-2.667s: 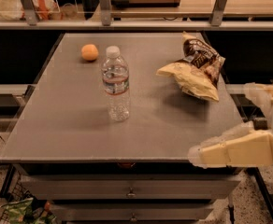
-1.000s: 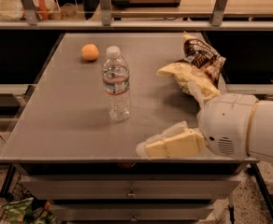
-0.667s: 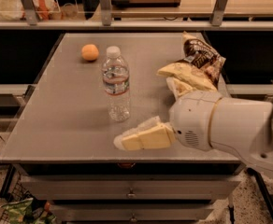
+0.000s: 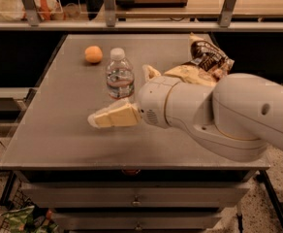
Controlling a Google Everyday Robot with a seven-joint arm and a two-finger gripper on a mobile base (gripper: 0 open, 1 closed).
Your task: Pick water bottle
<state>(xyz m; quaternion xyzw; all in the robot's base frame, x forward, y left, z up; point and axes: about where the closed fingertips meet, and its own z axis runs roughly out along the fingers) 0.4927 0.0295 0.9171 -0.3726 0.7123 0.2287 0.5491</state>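
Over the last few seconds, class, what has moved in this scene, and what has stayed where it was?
The gripper and arm swept leftward from the right edge of the table; the gripper now sits in front of the water bottle, hiding its base. Nothing was lifted. The bottle stayed upright in place; the orange and snack bags did not move.

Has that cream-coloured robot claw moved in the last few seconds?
Yes. The gripper has swept left from the right edge of the grey table to the small clear plastic water bottle.
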